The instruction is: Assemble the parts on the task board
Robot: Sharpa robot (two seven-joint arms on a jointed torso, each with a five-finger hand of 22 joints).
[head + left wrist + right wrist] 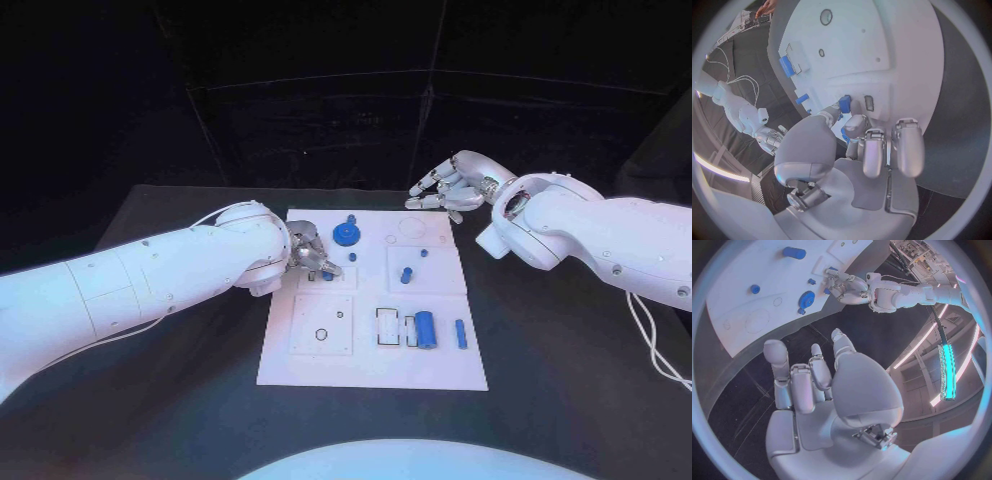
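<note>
The white task board [433, 365] lies mid-table. My left hand [310, 255] hovers low over its near-left part and opens its fingers at a small blue part [844, 105], close to a dark slot [869, 103]. My right hand [450, 186] hangs partly open with fingers loosely curled, off the board's far right corner; its palm [811, 385] holds nothing. On the board are a blue gear-like disc [346, 234], a short peg [407, 272], a blue cylinder [424, 327] beside a black frame [389, 325], and a thin blue bar [460, 333].
Two small dark rings [335, 318] lie on the board's left lower panel. Black tabletop [577, 400] surrounds the board on all sides. The right arm's white cable [649, 340] hangs near the table's right side.
</note>
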